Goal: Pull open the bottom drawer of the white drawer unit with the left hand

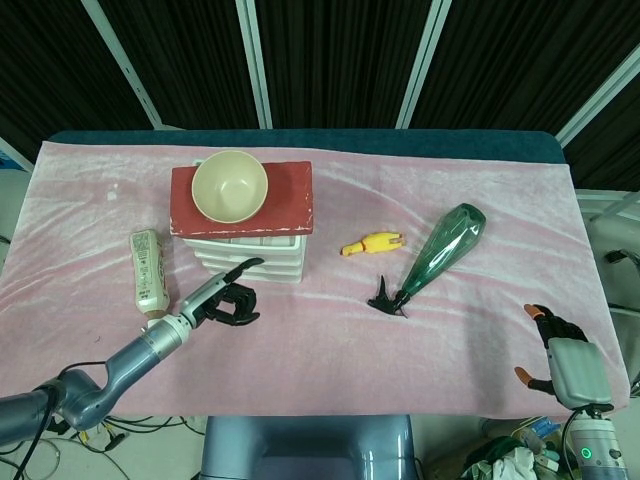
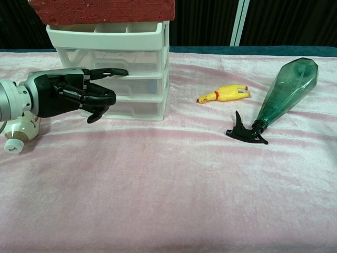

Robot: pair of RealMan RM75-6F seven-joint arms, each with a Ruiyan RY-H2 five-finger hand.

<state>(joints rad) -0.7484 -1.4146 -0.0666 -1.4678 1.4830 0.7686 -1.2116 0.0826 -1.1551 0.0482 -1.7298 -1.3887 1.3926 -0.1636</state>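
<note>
The white drawer unit (image 1: pixel 262 256) (image 2: pixel 137 63) stands at the left of the table with all three drawers pushed in. Its bottom drawer (image 2: pixel 142 108) sits flush with the front. My left hand (image 1: pixel 224 298) (image 2: pixel 73 95) hovers just in front of the unit's left half, holding nothing. Most fingers are hooked at the height of the bottom drawer, and one points at the middle drawer. I cannot tell if any finger touches the front. My right hand (image 1: pixel 558 350) hovers over the table's right front corner, fingers apart and empty.
A red slab (image 1: pixel 290 195) with a cream bowl (image 1: pixel 229 186) lies on top of the unit. A small bottle (image 1: pixel 148 268) (image 2: pixel 16 134) lies to its left. A yellow rubber chicken (image 1: pixel 372 243) and a green spray bottle (image 1: pixel 440 255) lie to the right on the pink cloth.
</note>
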